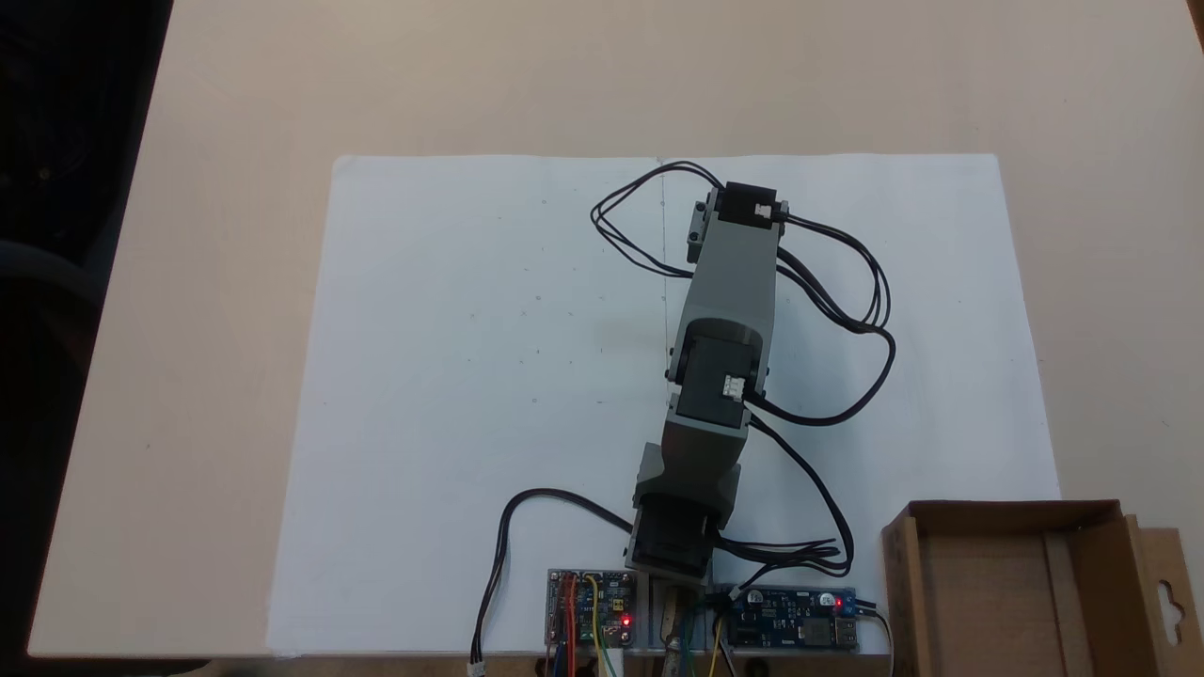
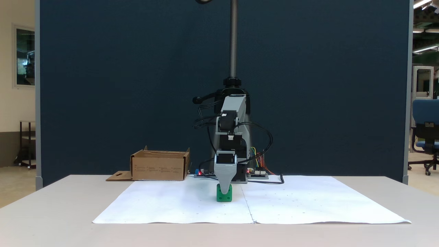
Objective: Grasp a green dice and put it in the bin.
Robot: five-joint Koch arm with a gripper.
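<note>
Tabletop (image 2: pixel 51 206): pale and flat, carrying a white paper sheet (image 2: pixel 308 202) on which the work happens.
Bin (image 2: pixel 159 166): brown cardboard box with raised walls, open at the top, standing well apart from the cube, left of the arm in the front-facing fixed view; its flap with the keyhole cut-out (image 1: pixel 1169 597) lies outward.
Arm (image 1: pixel 729 310): reaching out over the sheet, wrist pointing down.
Gripper (image 2: pixel 224 190): grey tip partway down the front of the cube; the jaws stand one behind the other, so whether they are spread or closed I cannot tell.
Green dice (image 2: pixel 224 195): sitting on the sheet near its middle seam, at the tip.
Handling: probably light, stiff plastic, smooth enough to slip; no fragility expected.
Hold: best taken across two opposite flat faces, square-on, low enough not to squirt out.
</note>
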